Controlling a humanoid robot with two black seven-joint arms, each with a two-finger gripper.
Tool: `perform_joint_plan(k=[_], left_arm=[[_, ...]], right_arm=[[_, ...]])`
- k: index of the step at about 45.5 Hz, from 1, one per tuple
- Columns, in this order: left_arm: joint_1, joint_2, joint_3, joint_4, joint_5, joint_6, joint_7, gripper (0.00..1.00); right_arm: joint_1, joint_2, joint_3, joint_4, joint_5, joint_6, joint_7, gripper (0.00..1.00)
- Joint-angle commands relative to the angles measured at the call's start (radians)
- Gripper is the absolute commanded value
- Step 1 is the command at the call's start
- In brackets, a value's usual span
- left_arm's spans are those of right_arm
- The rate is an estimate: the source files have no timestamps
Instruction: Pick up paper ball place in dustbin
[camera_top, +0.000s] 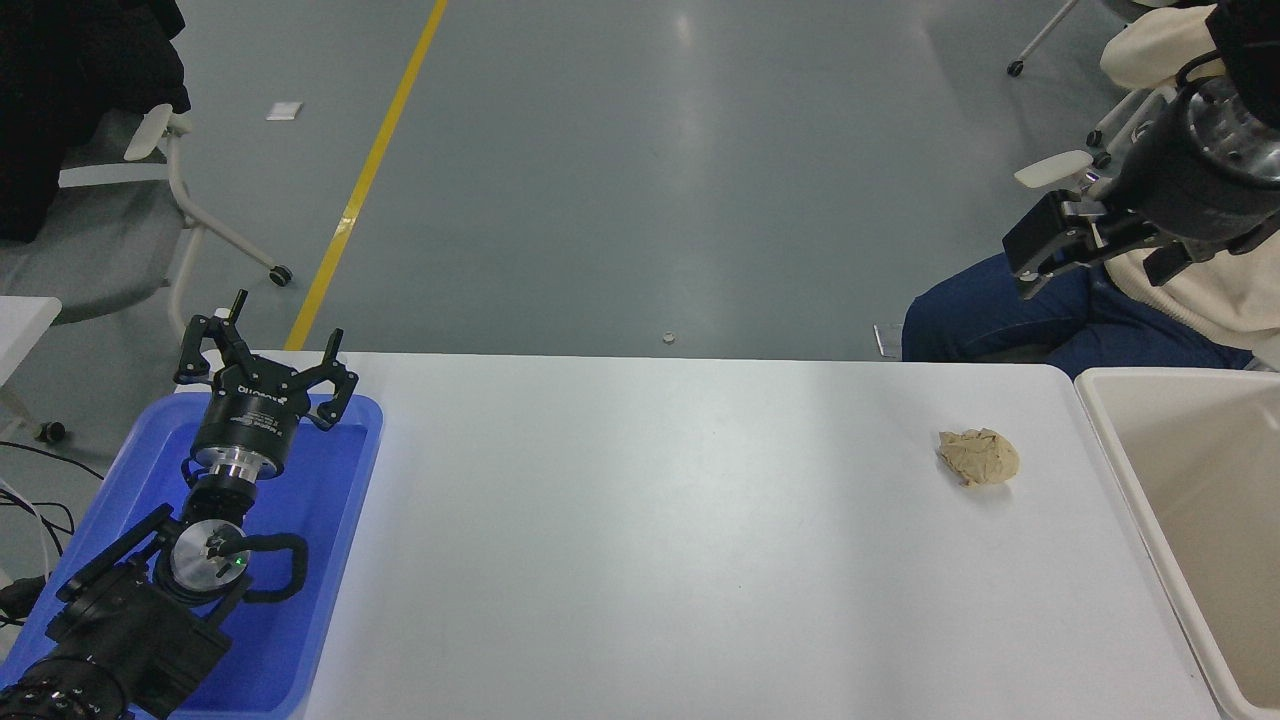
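Note:
The tan, crumpled paper ball (979, 457) lies on the white table (650, 540) towards its far right. Just right of it stands the cream dustbin (1190, 470), cut off by the picture's right edge, its inside bare as far as it shows. My right gripper (1040, 248) hangs high at the upper right, beyond the table's far edge and well above the ball, with nothing in it. My left gripper (262, 352) is parked at the lower left over a blue tray, open and holding nothing.
The blue tray (330, 480) sits at the table's left end under the left arm. A person in a cream top and blue trousers (1000, 315) sits at the far right behind my right gripper. Wheeled chairs stand on the floor at the far left and far right.

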Motion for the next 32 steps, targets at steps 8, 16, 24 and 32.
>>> perform_joint_plan(k=[8, 16, 24, 32], left_arm=[[0.001, 0.000, -0.002, 0.000, -0.001, 0.000, 0.000, 1.00], [0.001, 0.000, -0.002, 0.000, 0.001, 0.000, 0.000, 1.00], [0.001, 0.000, 0.000, 0.000, -0.001, 0.001, 0.000, 1.00], [0.001, 0.000, -0.002, 0.000, 0.001, 0.003, 0.000, 1.00]], right_arm=[[-0.024, -0.001, 0.003, 0.000, 0.000, 0.000, 0.000, 1.00], [-0.022, 0.000, 0.017, 0.002, 0.002, 0.000, 0.000, 1.00], [-0.050, -0.001, 0.009, 0.002, 0.017, 0.000, 0.000, 1.00], [-0.093, 0.000, 0.062, -0.006, 0.020, 0.000, 0.000, 1.00]])
